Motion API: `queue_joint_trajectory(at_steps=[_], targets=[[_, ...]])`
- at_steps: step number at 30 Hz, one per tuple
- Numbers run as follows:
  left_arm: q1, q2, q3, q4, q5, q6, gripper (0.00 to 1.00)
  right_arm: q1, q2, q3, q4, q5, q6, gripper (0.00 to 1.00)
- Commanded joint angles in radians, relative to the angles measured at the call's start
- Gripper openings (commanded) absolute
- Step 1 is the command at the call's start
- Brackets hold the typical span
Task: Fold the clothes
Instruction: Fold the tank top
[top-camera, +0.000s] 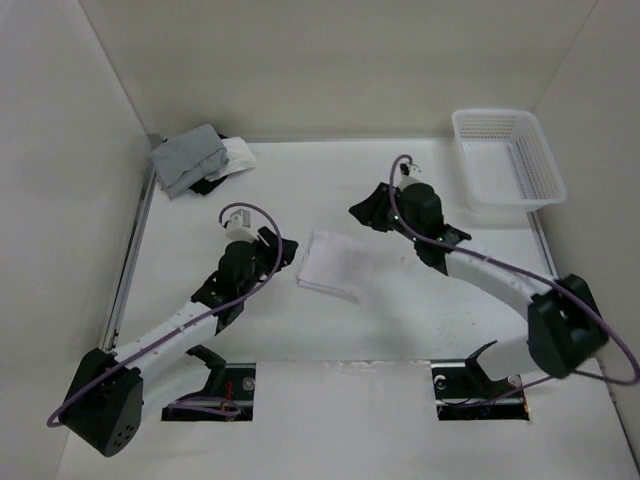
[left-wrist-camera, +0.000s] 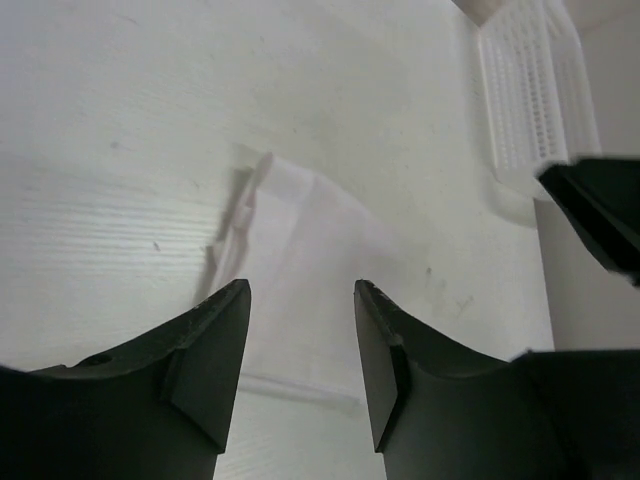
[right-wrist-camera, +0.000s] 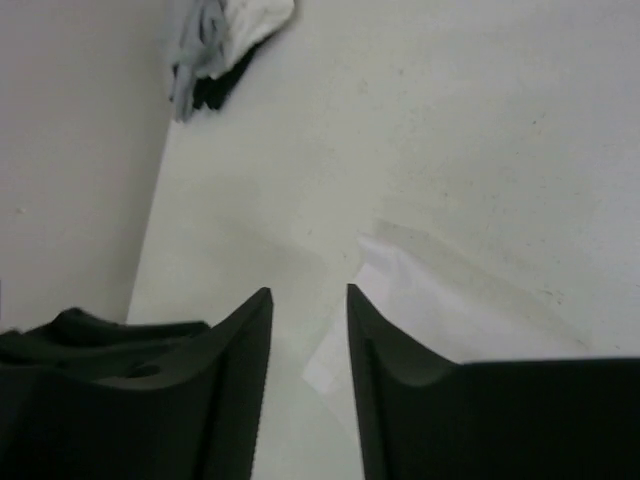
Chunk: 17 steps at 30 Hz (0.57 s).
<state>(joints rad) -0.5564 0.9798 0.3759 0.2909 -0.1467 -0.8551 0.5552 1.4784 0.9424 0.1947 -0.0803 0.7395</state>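
The clothes (top-camera: 331, 264) lie flat in the middle of the worktop (top-camera: 330, 190), a small whitish rectangle with stacked layers showing along its left edge. They sit between the two hands.

The left hand (top-camera: 286, 250) is just beside the left edge of the clothes, pointing right. From its wrist camera the left hand (left-wrist-camera: 300, 288) is released: the fingers stand apart with nothing between them, and the clothes (left-wrist-camera: 310, 250) show through the gap, lying on the worktop beyond the tips.

The right hand (top-camera: 362, 212) is near the far right corner of the clothes, a little to the far side of it. From its wrist camera the right hand (right-wrist-camera: 308, 292) is also released, with a narrower gap and nothing gripped. The clothes (right-wrist-camera: 440, 300) lie to one side of its fingers, not between them. Whether either hand touches the fabric I cannot tell.

A basket (top-camera: 505, 160) stands at the far right of the worktop, well apart from the clothes. A grey garment (top-camera: 190, 158) lies bunched in the far left corner.
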Motion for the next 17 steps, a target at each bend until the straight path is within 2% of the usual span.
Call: queue_joint_trajectory(at_steps=[1, 5, 10, 14, 17], targets=[[0.069, -0.036, 0.047, -0.099, -0.019, 0.077, 0.46, -0.018, -0.166, -0.170, 0.048, 0.114, -0.080, 0.44], [0.152, -0.059, 0.041, -0.153, 0.001, 0.090, 0.50, -0.045, -0.361, -0.373, 0.070, 0.224, -0.085, 0.58], [0.232, -0.037, 0.054, -0.208, 0.041, 0.090, 0.51, -0.103, -0.532, -0.542, 0.129, 0.275, -0.062, 0.67], [0.240, 0.003, 0.058, -0.182, 0.055, 0.087, 0.47, -0.143, -0.576, -0.605, 0.190, 0.271, -0.029, 0.69], [0.232, 0.054, 0.075, -0.177, 0.052, 0.094, 0.48, -0.143, -0.560, -0.628, 0.228, 0.275, -0.025, 0.70]])
